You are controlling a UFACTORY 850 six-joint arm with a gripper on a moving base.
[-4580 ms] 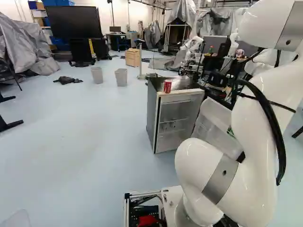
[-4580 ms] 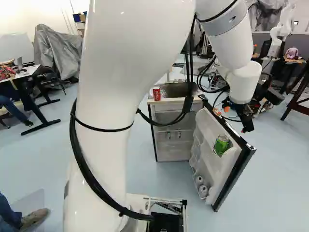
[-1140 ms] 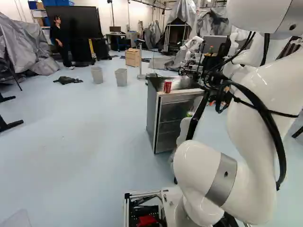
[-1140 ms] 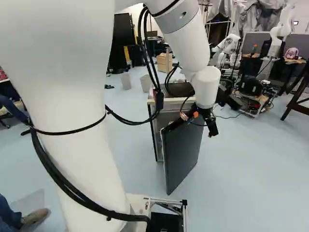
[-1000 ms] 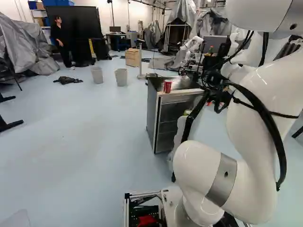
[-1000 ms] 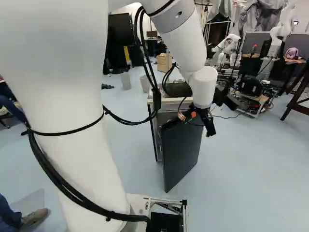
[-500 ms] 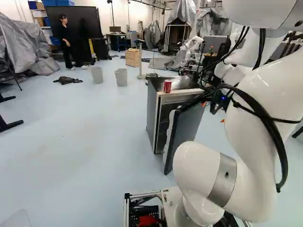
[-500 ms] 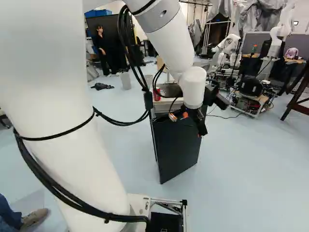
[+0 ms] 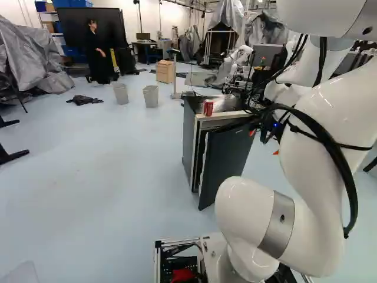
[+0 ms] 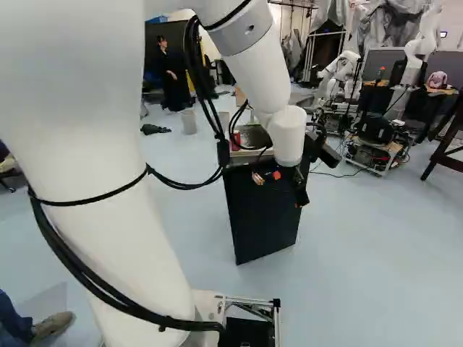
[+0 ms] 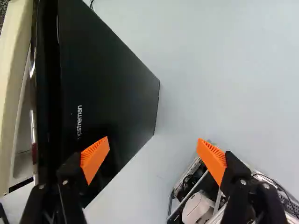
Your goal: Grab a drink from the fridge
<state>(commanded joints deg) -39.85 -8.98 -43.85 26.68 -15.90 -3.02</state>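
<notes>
Drink (image 9: 208, 107) is stood upright atop the fridge (image 9: 188, 138), probably so as to be clear of the ajar door (image 9: 227, 156), while the tool (image 11: 153, 146) is held spread, one finger (image 11: 95, 154) by the door's outer face, presumably so that it can be pushed closed.
</notes>
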